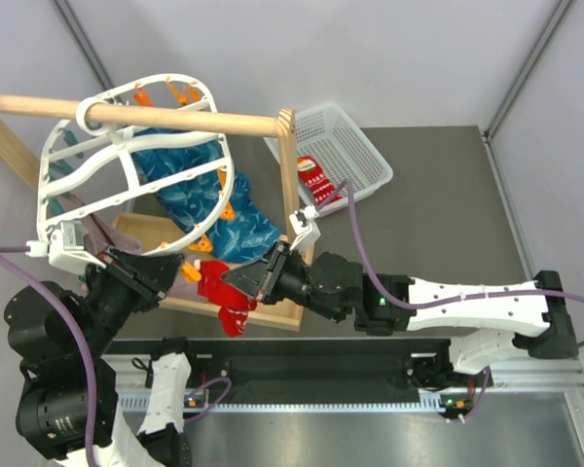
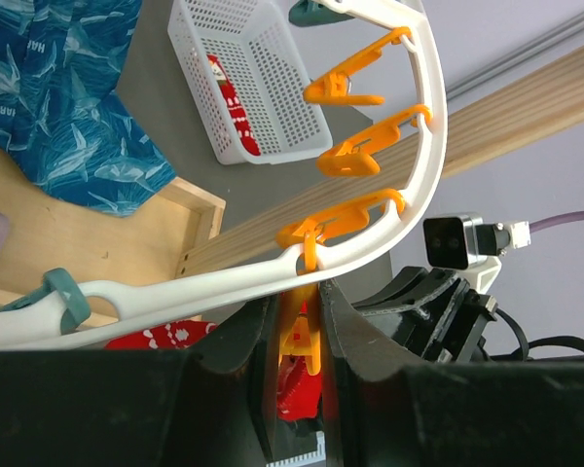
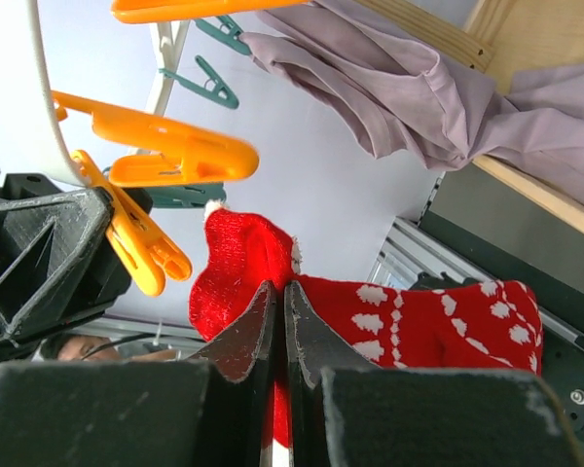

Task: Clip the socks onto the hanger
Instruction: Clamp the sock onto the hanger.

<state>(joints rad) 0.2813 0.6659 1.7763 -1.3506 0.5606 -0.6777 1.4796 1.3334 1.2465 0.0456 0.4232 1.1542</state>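
The white oval hanger (image 1: 127,170) hangs from the wooden rail, orange clips round its rim. My left gripper (image 1: 161,275) is shut on one orange clip (image 2: 307,336) at the hanger's near rim (image 2: 273,272), squeezing its handles. My right gripper (image 1: 256,282) is shut on a red sock (image 1: 219,284) with white patterning and holds it just beside that clip; in the right wrist view the sock (image 3: 370,311) sits between my closed fingers, its cuff close to the orange clip (image 3: 136,238). A second red sock (image 1: 316,180) lies in the white mesh basket (image 1: 365,156).
Teal-blue patterned cloths (image 1: 190,185) hang from the hanger's clips. A mauve-grey cloth (image 3: 419,88) hangs at the hanger's left. The wooden rail stand (image 1: 175,119) with its base tray (image 1: 273,313) surrounds the hanger. Grey tabletop lies to the right.
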